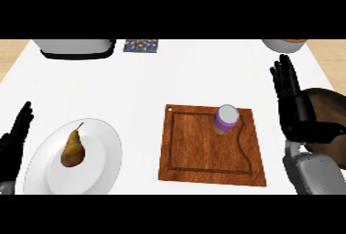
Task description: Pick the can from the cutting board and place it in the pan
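A purple can with a silver lid stands upright on the wooden cutting board, near its far right corner. The dark brown pan lies at the right edge of the counter, mostly hidden behind my right hand. That hand is open with straight fingers pointing away, to the right of the can and apart from it. At the left edge my left hand rests open, fingers up.
A white plate with a brown pear sits at the front left. A grey appliance and a patterned packet stand at the far edge, and a bowl-like object is at the far right.
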Tool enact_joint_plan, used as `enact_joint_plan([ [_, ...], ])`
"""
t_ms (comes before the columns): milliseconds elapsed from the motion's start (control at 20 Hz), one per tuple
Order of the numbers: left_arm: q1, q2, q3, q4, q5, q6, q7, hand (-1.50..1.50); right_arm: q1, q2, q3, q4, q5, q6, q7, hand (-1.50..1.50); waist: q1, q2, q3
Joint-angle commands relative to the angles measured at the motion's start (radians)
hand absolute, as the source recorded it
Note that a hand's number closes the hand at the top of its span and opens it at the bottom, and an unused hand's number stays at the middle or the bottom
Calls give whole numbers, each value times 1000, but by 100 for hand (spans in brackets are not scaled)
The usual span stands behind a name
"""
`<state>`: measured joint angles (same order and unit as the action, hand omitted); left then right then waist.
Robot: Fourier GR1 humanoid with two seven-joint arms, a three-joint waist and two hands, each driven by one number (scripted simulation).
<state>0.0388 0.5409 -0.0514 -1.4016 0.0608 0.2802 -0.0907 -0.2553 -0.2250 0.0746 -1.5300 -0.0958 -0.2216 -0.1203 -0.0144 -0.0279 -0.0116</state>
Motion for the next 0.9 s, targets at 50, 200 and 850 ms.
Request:
enact_joint_plan([
  [50, -79, -76, -40, -54, 54, -58, -8, 0, -71, -45, 3, -6, -131, 216, -16, 150, 14, 29, 12],
  [200, -123, -212, -142, -125, 82, -75, -59, 0, -153, -43, 66, 8, -245, 420, -22, 150, 31, 37, 13],
  [850, -95, -349, -238, -170, 96, -108, -40, 0, -181, -404, -83, 395, -31, 748, -356, -150, 28, 32, 12],
])
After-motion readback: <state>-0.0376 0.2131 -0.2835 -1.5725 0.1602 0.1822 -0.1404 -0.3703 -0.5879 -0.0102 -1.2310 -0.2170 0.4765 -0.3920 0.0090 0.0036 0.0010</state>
